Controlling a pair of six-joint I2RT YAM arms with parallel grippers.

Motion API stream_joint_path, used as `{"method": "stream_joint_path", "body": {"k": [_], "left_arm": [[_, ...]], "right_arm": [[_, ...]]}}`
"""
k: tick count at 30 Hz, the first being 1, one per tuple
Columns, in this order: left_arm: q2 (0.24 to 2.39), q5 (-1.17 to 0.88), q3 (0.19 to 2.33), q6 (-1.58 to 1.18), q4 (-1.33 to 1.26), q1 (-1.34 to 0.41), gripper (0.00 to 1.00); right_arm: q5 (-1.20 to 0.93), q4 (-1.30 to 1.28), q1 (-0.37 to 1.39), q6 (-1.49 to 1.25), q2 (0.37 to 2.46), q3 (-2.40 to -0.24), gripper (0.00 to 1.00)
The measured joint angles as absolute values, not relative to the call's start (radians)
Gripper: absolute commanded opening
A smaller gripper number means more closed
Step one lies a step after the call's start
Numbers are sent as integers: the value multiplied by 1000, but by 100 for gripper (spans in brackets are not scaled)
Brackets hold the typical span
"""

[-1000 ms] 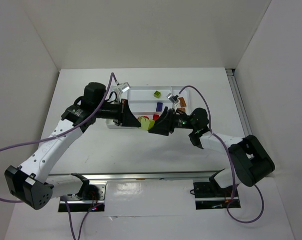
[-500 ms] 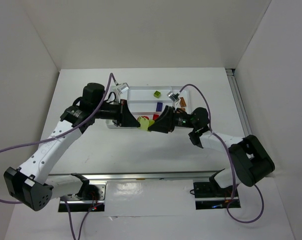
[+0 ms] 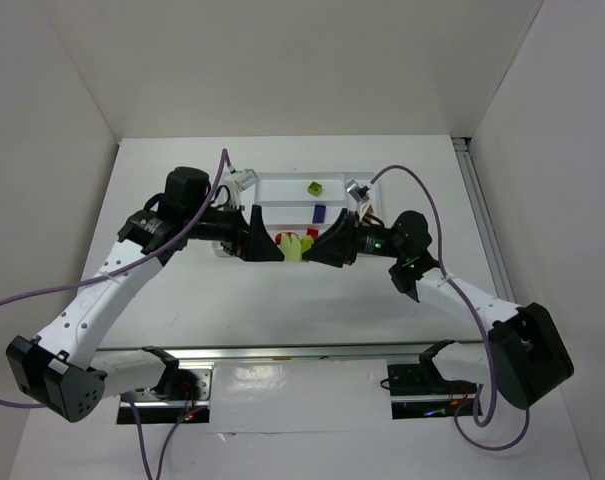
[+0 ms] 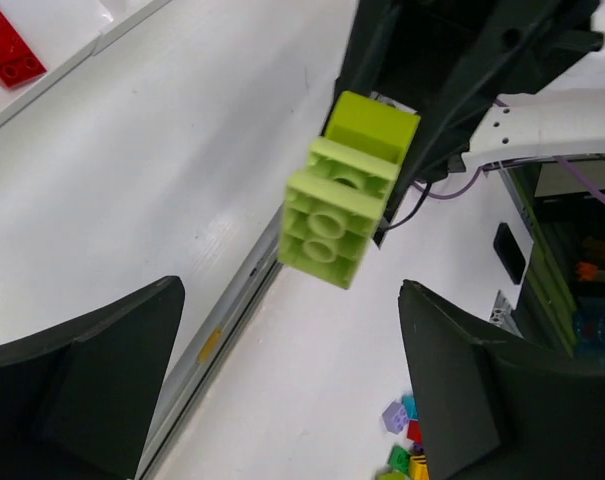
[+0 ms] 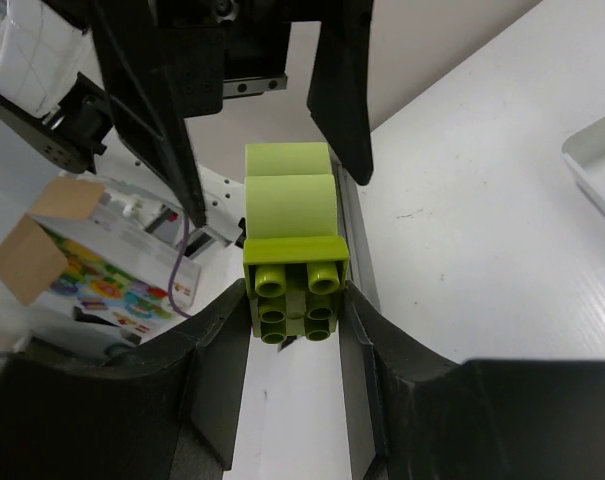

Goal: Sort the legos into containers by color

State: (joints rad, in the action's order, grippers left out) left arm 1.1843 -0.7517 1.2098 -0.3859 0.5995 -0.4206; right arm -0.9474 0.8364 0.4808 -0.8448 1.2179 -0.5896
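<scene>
Lego stack [image 5: 292, 265], a small lime brick joined to a larger pale yellow-green one, hangs above the table [image 3: 182, 300], right by the near edge of the white tray [image 3: 282, 181]. The right gripper [image 5: 295, 305] is clenched on the lime end. The left gripper [image 4: 290, 295] faces it, released, fingers spread wide and clear of the pale end. In the tray lie a lime brick [image 3: 314, 186], a blue brick [image 3: 319, 211] and a red brick [image 4: 7, 55].
</scene>
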Motion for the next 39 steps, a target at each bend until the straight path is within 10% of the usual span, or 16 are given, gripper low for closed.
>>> {"method": "stream_joint_path", "body": {"k": [27,34,38,39], "left_arm": [[1239,-947,1116,-422,368,-435,100],[1250,-955,1116,-437,326,-458,53],[1252,-962,1107,-424,320,-456,0],[1252,-963,1106,-421,320,-456,0]], "right_arm": [[-955,635,529,-738,1166,-617,0],[-942,632,541,-731,1171,-628,0],[-949,628,540,-735,1173,-632,0],[-948,622,540,-735,1175,-633,0]]}}
